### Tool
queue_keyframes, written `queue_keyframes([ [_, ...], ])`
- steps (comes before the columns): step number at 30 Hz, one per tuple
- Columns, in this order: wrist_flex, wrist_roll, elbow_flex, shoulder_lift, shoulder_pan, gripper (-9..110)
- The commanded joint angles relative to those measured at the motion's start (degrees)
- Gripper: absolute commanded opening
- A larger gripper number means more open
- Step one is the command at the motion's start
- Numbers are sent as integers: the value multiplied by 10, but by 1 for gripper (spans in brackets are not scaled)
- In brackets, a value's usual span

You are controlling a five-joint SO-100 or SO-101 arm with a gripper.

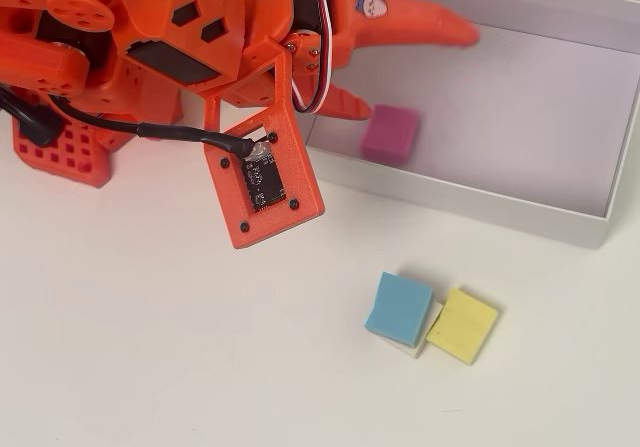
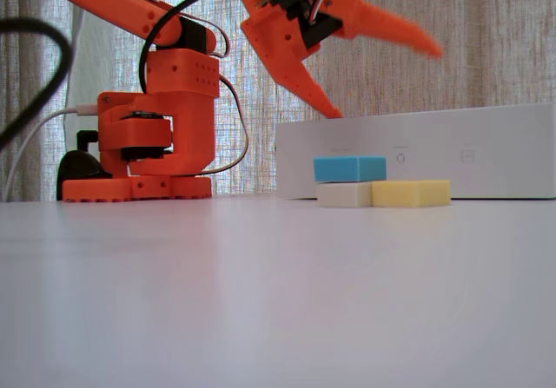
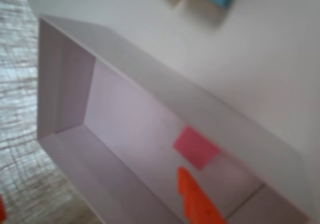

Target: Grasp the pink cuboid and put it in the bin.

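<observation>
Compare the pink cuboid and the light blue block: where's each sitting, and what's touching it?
The pink cuboid lies inside the bin, on its floor near the front wall; the light blue block sits outside on the table. The pink cuboid lies alone, while the light blue block is stacked on a white block, beside the yellow block. Both are small flat blocks, and the open gripper holds neither.

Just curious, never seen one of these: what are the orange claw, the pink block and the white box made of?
The claw looks like hard orange printed plastic, slightly glossy. The pink block seems matte foam or rubber, with soft edges. The white box looks like thin matte cardboard, judging by its slim walls.
</observation>
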Motion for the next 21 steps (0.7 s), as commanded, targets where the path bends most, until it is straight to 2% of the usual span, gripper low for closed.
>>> queue_keyframes([
  [1,-59,-5,-53,12,35,48],
  [6,-214,-6,-112,49,154,36],
  [8,-273,-6,-117,75,205,35],
  [11,-294,-1,-112,128,270,33],
  [21,68,21,30,347,367,31],
])
